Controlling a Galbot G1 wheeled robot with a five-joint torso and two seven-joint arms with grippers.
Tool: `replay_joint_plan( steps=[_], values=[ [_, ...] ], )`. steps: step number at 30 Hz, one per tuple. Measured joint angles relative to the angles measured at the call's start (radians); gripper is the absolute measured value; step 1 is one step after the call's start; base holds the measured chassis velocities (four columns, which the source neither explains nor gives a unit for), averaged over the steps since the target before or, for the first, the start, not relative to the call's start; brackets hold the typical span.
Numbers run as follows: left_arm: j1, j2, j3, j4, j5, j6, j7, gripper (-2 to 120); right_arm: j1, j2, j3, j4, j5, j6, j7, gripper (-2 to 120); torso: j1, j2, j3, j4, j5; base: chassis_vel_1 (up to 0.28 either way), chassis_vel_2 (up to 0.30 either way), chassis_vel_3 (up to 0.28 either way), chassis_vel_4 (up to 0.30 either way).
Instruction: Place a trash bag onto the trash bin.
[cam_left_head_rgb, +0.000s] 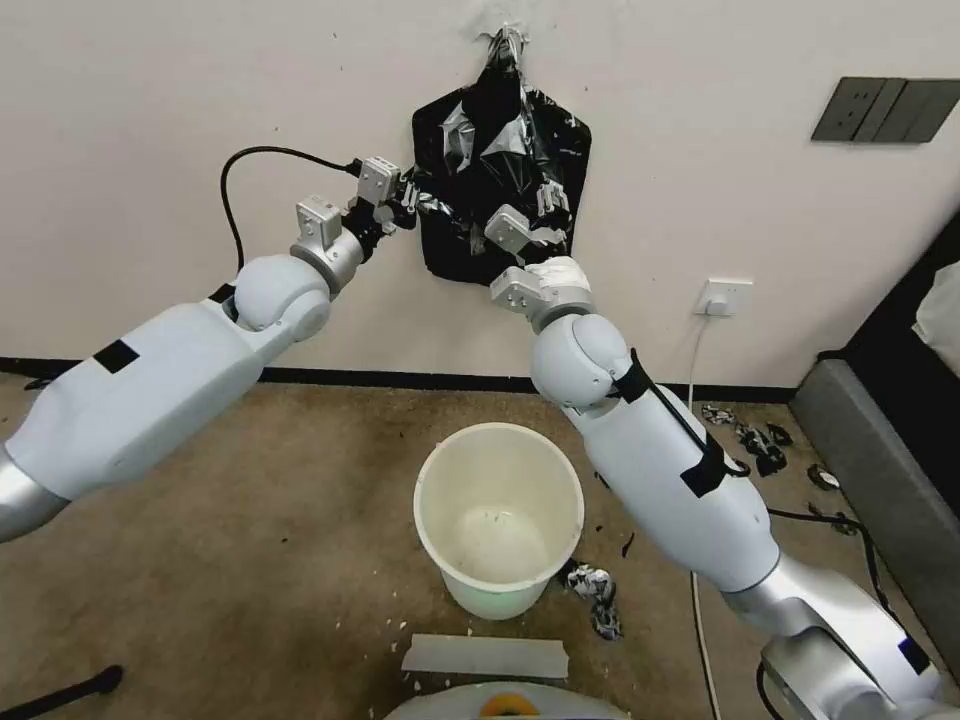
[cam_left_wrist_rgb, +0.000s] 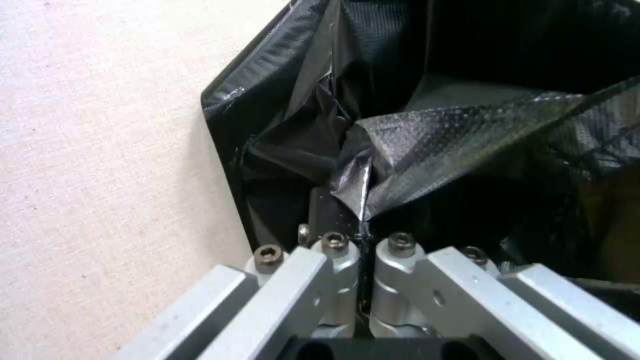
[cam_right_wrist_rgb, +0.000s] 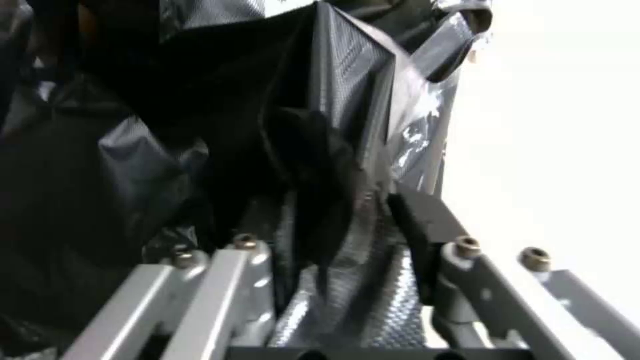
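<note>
From the head camera, your left gripper (cam_left_head_rgb: 408, 205) and right gripper (cam_left_head_rgb: 549, 215) reach into the trash bag (cam_left_head_rgb: 500, 180) hanging on the wall, the trash bin (cam_left_head_rgb: 498, 515) well below. At your left wrist, jaws pinch a fold. At your right wrist, jaws stand partly open around film. You're mid-grab; next, close right.

No readable text, label, brand, number or sign is showing anywhere in these views.
</note>
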Motion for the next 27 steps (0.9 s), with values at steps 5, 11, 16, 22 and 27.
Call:
replay_joint_plan(
  steps=[5,11,16,22,27],
  values=[
    [0.002,0.006,0.000,-0.003,0.000,0.000,0.000,0,0.003,-0.003,0.001,0.008,0.013,0.001,0.001,18,0.000,0.000,0.000,0.0000,0.0000,0.000,0.000,0.000,0.000],
    [0.015,0.011,-0.011,-0.019,0.000,0.000,-0.007,0,0.011,-0.009,0.011,0.016,0.034,0.001,0.003,0,0.000,0.000,0.000,0.0000,0.0000,0.000,0.000,0.000,0.000],
    [0.028,0.012,-0.029,-0.025,-0.001,0.000,-0.010,0,0.013,-0.015,0.015,0.031,0.070,-0.005,0.004,0,0.000,0.000,0.000,0.0000,0.0000,0.000,0.000,0.000,0.000],
    [0.126,0.017,-0.147,-0.128,-0.058,0.097,-0.094,0,-0.024,-0.044,0.020,0.104,0.258,-0.084,0.004,0,0.000,0.000,0.000,0.0000,0.0004,0.000,0.000,0.000,0.000],
    [0.447,-0.008,-0.443,-0.347,-0.114,0.250,-0.196,0,-0.135,-0.120,0.048,0.241,0.385,-0.136,-0.035,0,0.000,0.000,0.000,-0.0005,0.0001,0.000,0.000,0.000,0.000]
  ],
)
